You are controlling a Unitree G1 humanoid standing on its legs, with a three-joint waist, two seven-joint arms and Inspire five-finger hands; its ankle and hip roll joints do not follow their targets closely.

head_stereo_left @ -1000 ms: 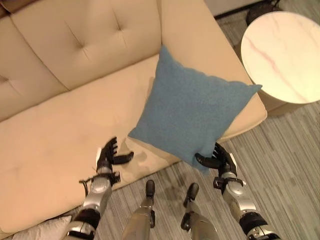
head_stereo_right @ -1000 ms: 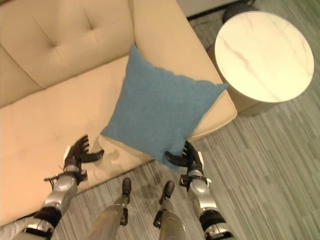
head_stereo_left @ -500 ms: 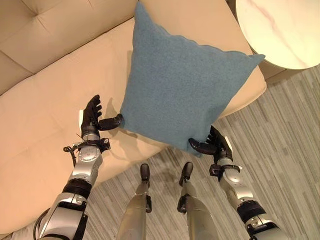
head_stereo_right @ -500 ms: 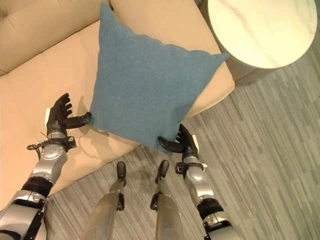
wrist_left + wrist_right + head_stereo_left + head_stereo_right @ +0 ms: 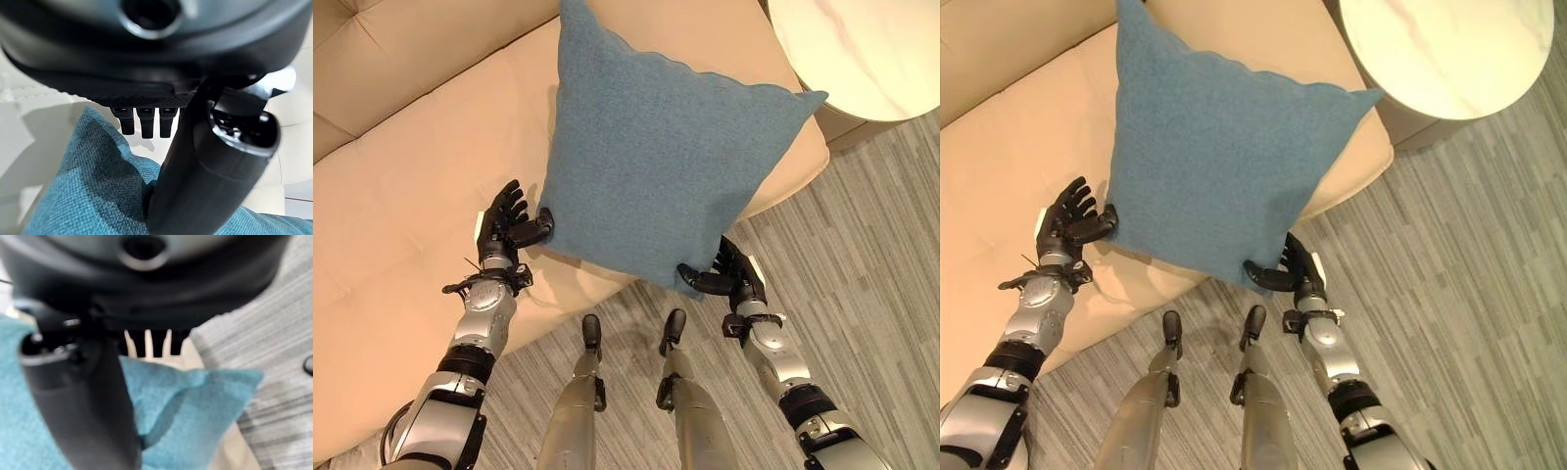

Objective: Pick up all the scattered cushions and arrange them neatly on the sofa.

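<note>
Since the earlier frames, the left robot hand (image 5: 505, 228) had closed in from the sofa seat and its thumb now pressed against the lower left corner of the blue cushion (image 5: 664, 162), fingers spread relaxed behind that corner. On the other side, the right robot hand (image 5: 1295, 275) pressed its thumb against the cushion's lower right corner, fingers still open (its wrist view showed cloth bunched against the thumb). Between both open hands, the cushion stood tilted over the front edge of the beige sofa (image 5: 401, 186), near a round marble-topped side table (image 5: 1449, 49) on the striped grey floor (image 5: 1469, 294).
</note>
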